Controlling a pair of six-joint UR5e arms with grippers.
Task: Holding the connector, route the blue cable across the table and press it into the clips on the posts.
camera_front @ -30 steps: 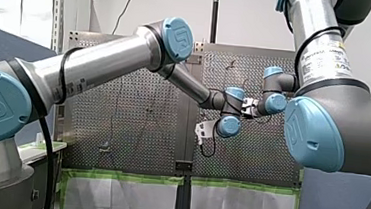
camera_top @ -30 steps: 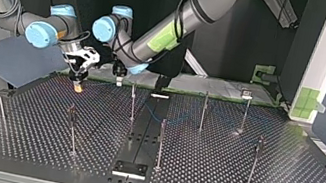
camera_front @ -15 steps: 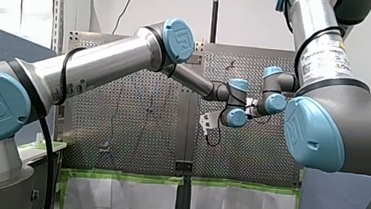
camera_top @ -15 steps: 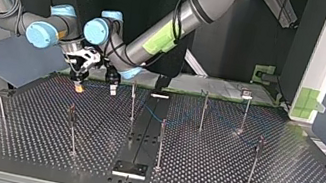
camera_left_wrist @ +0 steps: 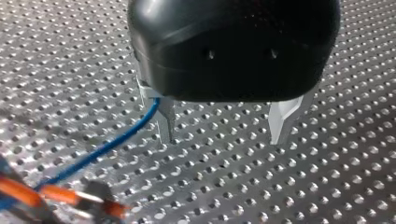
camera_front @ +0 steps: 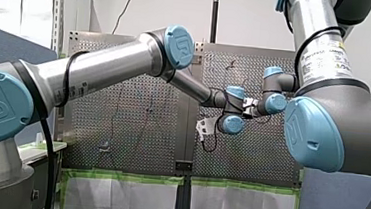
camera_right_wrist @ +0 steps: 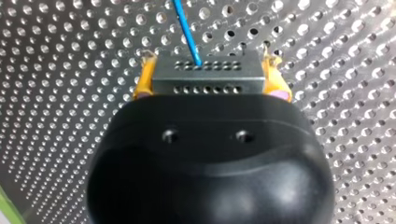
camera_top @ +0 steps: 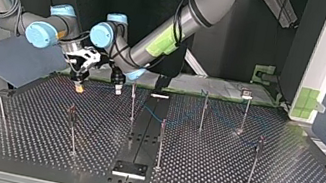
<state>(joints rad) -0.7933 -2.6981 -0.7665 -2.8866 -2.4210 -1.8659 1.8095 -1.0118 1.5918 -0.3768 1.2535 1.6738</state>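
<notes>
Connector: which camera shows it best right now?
Right wrist view: the connector sits close up, clamped in the right claw, with the cable leaving its holed face. Top view shows only a speck there, left wrist view a blur at best, front view nothing.

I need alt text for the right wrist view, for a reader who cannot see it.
My right gripper, with yellow pads, is shut on a grey connector with rows of small holes. A blue cable leaves the connector and runs ahead over the perforated table.
</notes>
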